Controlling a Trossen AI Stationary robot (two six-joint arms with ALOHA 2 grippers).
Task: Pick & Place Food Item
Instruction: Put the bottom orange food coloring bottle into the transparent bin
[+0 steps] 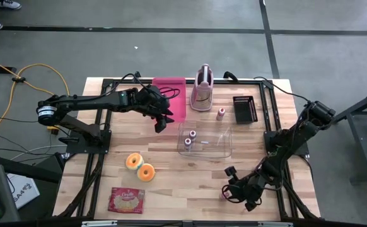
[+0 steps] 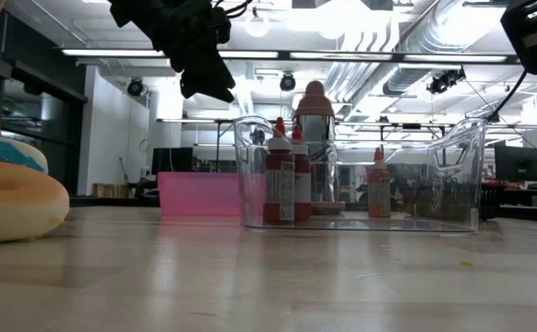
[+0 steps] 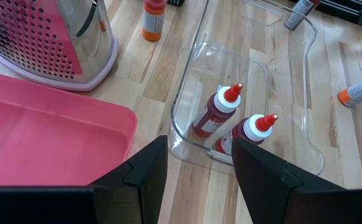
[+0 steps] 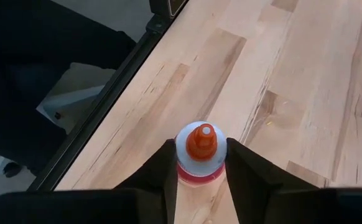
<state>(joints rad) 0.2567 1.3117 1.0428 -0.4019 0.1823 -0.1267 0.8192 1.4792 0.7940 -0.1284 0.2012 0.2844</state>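
Bin — two sauce bottles inside.

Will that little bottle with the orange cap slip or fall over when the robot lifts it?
Probably not. The right gripper has its fingers on both sides of the bottle. Its round, smooth-looking sides might slip or twist a little. It is tall and narrow, so it could tip when set down.
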